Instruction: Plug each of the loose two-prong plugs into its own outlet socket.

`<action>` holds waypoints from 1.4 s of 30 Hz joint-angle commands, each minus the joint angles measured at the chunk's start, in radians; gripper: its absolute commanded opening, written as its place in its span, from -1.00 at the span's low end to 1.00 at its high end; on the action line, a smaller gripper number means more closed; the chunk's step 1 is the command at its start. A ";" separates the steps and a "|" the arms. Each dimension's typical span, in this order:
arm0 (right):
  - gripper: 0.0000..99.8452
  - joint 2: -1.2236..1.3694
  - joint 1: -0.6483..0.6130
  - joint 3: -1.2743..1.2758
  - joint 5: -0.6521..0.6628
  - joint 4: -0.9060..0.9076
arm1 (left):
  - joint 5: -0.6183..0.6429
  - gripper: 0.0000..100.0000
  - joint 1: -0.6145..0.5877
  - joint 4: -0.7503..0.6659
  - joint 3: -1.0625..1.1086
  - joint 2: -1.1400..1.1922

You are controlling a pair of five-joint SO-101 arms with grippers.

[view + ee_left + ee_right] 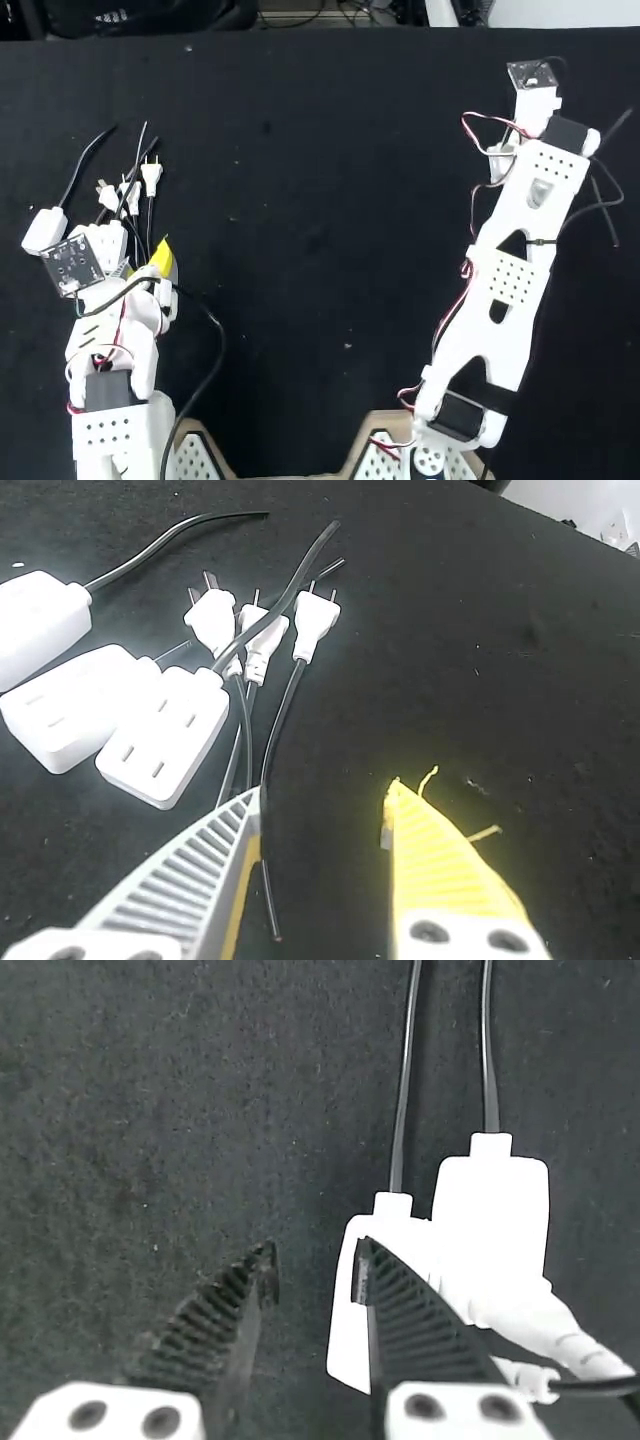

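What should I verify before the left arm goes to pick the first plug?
1. Jaws of the left gripper open and empty: ok.
2. Three loose two-prong plugs lie ahead of the jaws on the table: ok.
3. Plugs free to lift one at a time: not ok, a black cord lies across the middle one.
4. Outlet sockets with slots facing up: ok for the two nearer ones, cannot tell for the third.
5. Jaws of the right gripper open, far from the plugs: ok.
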 commanded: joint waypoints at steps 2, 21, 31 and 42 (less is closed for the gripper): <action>-0.75 -0.062 0.009 -0.036 0.002 0.014 | 0.000 -0.60 0.016 -0.023 -0.054 -0.009; -0.75 -0.105 0.046 -0.035 0.006 0.043 | 0.000 -0.60 0.016 -0.023 -0.056 -0.009; -0.75 0.015 0.037 -0.035 0.009 0.044 | 0.000 -0.60 0.016 -0.023 -0.058 -0.009; -0.75 -0.010 0.006 -0.035 0.011 0.066 | 0.000 -0.60 0.016 -0.025 -0.058 -0.009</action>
